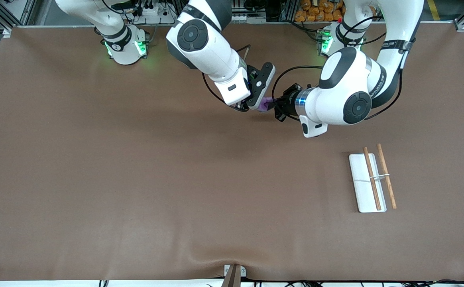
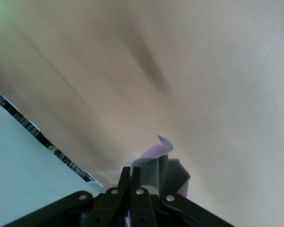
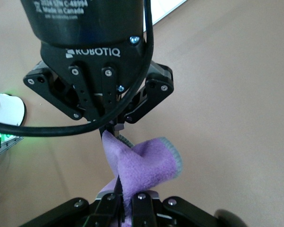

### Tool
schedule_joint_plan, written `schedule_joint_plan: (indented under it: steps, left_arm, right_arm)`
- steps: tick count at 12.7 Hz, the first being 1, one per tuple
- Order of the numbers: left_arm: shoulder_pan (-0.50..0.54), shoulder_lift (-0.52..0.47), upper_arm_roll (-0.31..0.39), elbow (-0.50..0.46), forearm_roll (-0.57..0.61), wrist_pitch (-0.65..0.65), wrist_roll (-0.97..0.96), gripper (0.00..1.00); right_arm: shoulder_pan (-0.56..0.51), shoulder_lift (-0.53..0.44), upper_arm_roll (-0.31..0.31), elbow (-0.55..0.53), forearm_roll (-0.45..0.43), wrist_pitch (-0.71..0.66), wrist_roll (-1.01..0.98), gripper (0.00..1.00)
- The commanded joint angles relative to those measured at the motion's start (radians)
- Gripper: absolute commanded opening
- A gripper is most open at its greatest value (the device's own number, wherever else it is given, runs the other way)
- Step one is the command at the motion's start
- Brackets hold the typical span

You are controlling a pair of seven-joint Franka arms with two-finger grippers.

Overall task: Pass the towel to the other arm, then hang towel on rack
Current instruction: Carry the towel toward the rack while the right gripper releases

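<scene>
Front view: the right gripper and left gripper meet in the air over the brown counter – the towel between them, the rack waiting untouched. Left wrist view: jaws closed on cloth. Right wrist view: likewise clamped – mid-handover. Next, I judge, the right releases.

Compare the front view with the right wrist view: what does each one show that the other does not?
Only the front view shows the rack, lying on the table toward the left arm's end, nearer the camera than the arms, plus both arm bases.

Only the right wrist view shows both grips closely: the left pincer is shut on one end of the towel, the right pincer shut on the other end.

Both show the purple towel held between the two pincers over the brown table.
</scene>
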Motion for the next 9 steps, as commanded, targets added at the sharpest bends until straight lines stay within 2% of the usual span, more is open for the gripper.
schedule_joint_plan:
  steps: [1, 4, 5, 6, 9]
  left_arm:
    - [0.01, -0.022, 0.004, 0.029, -0.019, -0.011, -0.016, 0.0]
    - [0.056, -0.037, 0.013, 0.125, -0.003, -0.062, -0.007, 0.0]
    - [0.08, -0.041, 0.012, 0.156, -0.002, -0.075, -0.003, 0.0]
    - [0.099, -0.044, 0.013, 0.191, 0.006, -0.088, -0.003, 0.0]
    - [0.119, -0.062, 0.013, 0.253, 0.067, -0.095, 0.016, 0.0]
  right_arm:
    - [0.005, 0.0, -0.001, 0.003, -0.006, 0.006, 0.016, 0.0]
    - [0.003, -0.002, -0.001, 0.003, -0.006, 0.006, 0.016, 0.0]
    - [0.003, 0.0, -0.003, 0.003, -0.001, 0.004, 0.016, 0.58]
    - [-0.006, 0.0, -0.003, -0.002, -0.006, 0.004, 0.008, 1.0]
    - [-0.014, -0.002, -0.004, -0.002, -0.012, 0.003, 0.013, 1.0]
